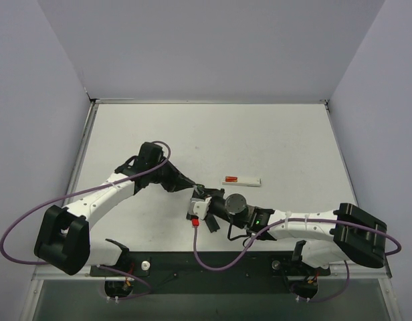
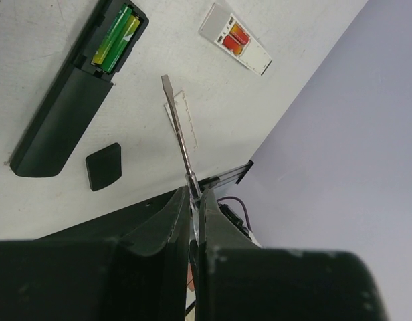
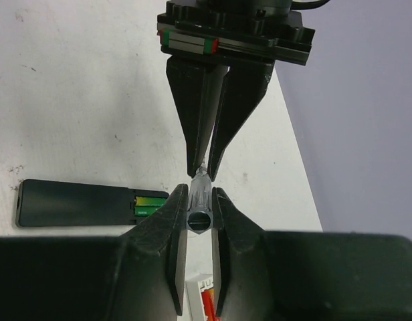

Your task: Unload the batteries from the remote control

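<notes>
The black remote control (image 2: 55, 114) lies flat on the table with its slot uncovered, and two green batteries (image 2: 116, 41) sit side by side in it. In the right wrist view the remote control (image 3: 79, 202) and batteries (image 3: 149, 204) lie to the left of my jaws. My left gripper (image 2: 194, 194) is shut on a flat-blade screwdriver (image 2: 178, 127), whose tip hangs above the table right of the remote. My right gripper (image 3: 199, 197) is shut on the same screwdriver's clear handle (image 3: 200, 200), just behind the left fingers (image 3: 196, 114). Both grippers (image 1: 196, 194) meet mid-table.
A small black cover piece (image 2: 103, 166) lies near the remote's closed end. A white remote control with two red-orange batteries (image 2: 234, 38) lies beyond the screwdriver tip, and it is the white stick (image 1: 241, 180) in the top view. The table's right edge meets a lilac wall.
</notes>
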`<move>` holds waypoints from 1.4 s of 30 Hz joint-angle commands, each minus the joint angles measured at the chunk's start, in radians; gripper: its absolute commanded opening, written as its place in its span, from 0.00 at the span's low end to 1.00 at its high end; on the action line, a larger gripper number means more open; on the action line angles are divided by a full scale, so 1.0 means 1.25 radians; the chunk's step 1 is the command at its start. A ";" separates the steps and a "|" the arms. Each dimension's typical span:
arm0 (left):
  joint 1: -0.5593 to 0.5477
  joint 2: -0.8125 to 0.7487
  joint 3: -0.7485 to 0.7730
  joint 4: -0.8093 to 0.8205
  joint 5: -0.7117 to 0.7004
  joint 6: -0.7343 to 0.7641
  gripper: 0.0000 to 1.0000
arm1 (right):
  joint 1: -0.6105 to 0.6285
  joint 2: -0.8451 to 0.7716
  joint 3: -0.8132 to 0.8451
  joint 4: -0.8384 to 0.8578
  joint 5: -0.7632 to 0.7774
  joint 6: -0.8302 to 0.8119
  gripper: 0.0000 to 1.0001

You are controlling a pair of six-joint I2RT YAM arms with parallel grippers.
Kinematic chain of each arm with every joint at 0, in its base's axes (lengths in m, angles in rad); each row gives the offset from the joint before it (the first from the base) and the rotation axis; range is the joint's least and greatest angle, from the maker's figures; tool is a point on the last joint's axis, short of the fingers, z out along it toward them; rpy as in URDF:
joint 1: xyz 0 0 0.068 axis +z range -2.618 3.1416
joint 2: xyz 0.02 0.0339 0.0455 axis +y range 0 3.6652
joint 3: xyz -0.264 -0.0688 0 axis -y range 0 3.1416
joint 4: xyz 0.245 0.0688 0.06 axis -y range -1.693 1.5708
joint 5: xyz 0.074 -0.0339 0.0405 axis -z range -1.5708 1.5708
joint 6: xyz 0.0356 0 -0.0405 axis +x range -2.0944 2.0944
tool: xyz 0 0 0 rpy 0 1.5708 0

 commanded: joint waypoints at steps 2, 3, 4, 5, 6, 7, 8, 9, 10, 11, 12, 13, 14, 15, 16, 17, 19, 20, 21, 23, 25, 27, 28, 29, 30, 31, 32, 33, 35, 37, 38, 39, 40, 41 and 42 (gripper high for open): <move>-0.005 -0.008 0.007 0.042 0.048 0.042 0.22 | 0.005 -0.018 0.035 0.055 0.056 0.036 0.00; -0.005 -0.008 0.007 0.062 0.056 0.048 0.31 | 0.002 -0.021 0.033 0.052 0.050 0.051 0.00; -0.005 -0.010 0.008 0.068 0.062 0.054 0.39 | -0.001 -0.030 0.033 0.045 0.038 0.059 0.00; -0.005 -0.014 0.009 0.073 0.062 0.064 0.53 | -0.004 -0.032 0.037 0.027 0.039 0.072 0.00; -0.005 -0.018 0.012 0.075 0.061 0.069 0.59 | -0.005 -0.036 0.040 0.018 0.041 0.106 0.00; -0.005 -0.023 0.012 0.075 0.053 0.074 0.63 | -0.009 -0.046 0.044 0.009 0.045 0.124 0.00; -0.004 -0.033 0.012 0.076 0.047 0.086 0.69 | -0.018 -0.049 0.049 -0.006 0.049 0.146 0.00; -0.002 -0.038 0.013 0.072 0.041 0.094 0.70 | -0.027 -0.062 0.050 -0.010 0.049 0.184 0.00; 0.001 -0.044 0.014 0.064 0.028 0.103 0.72 | -0.034 -0.070 0.050 -0.022 0.043 0.204 0.00; 0.005 -0.056 0.015 0.044 0.019 0.119 0.74 | -0.054 -0.078 0.050 -0.034 0.035 0.220 0.00; 0.011 -0.061 0.019 0.037 0.014 0.129 0.75 | -0.066 -0.096 0.049 -0.043 0.027 0.232 0.00; 0.029 -0.070 0.026 0.032 0.006 0.162 0.75 | -0.076 -0.107 0.048 -0.069 0.011 0.260 0.00; 0.043 -0.073 0.031 0.012 -0.005 0.185 0.74 | -0.110 -0.117 0.049 -0.087 -0.033 0.276 0.00; 0.057 -0.076 0.041 -0.001 -0.014 0.211 0.75 | -0.129 -0.136 0.050 -0.109 -0.081 0.290 0.00; 0.088 -0.072 0.057 -0.010 -0.031 0.272 0.75 | -0.152 -0.145 0.051 -0.151 -0.123 0.301 0.00; 0.103 -0.069 0.066 -0.026 -0.037 0.304 0.74 | -0.186 -0.154 0.049 -0.170 -0.220 0.293 0.00; 0.148 -0.045 0.085 -0.037 -0.036 0.380 0.72 | -0.205 -0.176 0.044 -0.217 -0.275 0.232 0.00; 0.163 -0.034 0.091 -0.055 -0.019 0.389 0.72 | -0.217 -0.184 0.046 -0.241 -0.313 0.207 0.00; 0.179 -0.023 0.096 -0.057 0.005 0.395 0.71 | -0.222 -0.192 0.057 -0.267 -0.328 0.181 0.00; 0.198 0.008 0.104 -0.024 0.060 0.410 0.69 | -0.238 -0.200 0.062 -0.322 -0.369 0.105 0.00; 0.202 0.044 0.112 0.003 0.089 0.424 0.67 | -0.277 -0.203 0.072 -0.338 -0.434 0.088 0.00; 0.202 0.076 0.133 0.026 0.135 0.436 0.66 | -0.327 -0.198 0.090 -0.356 -0.535 0.083 0.00; 0.202 0.113 0.142 0.029 0.145 0.459 0.65 | -0.338 -0.193 0.114 -0.383 -0.563 0.077 0.00; 0.201 0.131 0.162 0.021 0.151 0.472 0.65 | -0.346 -0.182 0.126 -0.402 -0.589 0.051 0.00; 0.201 0.172 0.170 0.017 0.171 0.497 0.65 | -0.356 -0.174 0.140 -0.439 -0.610 0.034 0.00; 0.201 0.194 0.181 0.004 0.178 0.506 0.63 | -0.357 -0.166 0.162 -0.457 -0.613 0.015 0.00; 0.200 0.214 0.191 -0.004 0.187 0.513 0.62 | -0.359 -0.150 0.173 -0.470 -0.616 0.003 0.00; 0.201 0.249 0.203 -0.009 0.203 0.517 0.62 | -0.362 -0.144 0.180 -0.485 -0.620 -0.010 0.00; 0.199 0.277 0.204 0.008 0.221 0.511 0.59 | -0.374 -0.123 0.196 -0.488 -0.641 -0.014 0.00; 0.188 0.311 0.208 0.012 0.217 0.516 0.57 | -0.377 -0.111 0.207 -0.493 -0.643 -0.020 0.00; 0.184 0.320 0.210 0.012 0.215 0.522 0.54 | -0.376 -0.098 0.219 -0.494 -0.642 -0.020 0.00; 0.180 0.338 0.213 0.007 0.212 0.532 0.54 | -0.376 -0.093 0.223 -0.494 -0.641 -0.022 0.00; 0.172 0.345 0.212 0.011 0.212 0.535 0.53 | -0.374 -0.090 0.224 -0.493 -0.643 -0.022 0.00; 0.169 0.354 0.209 0.013 0.214 0.540 0.51 | -0.374 -0.086 0.223 -0.491 -0.643 -0.023 0.00; 0.164 0.361 0.207 0.016 0.215 0.544 0.47 | -0.376 -0.085 0.222 -0.494 -0.643 -0.024 0.00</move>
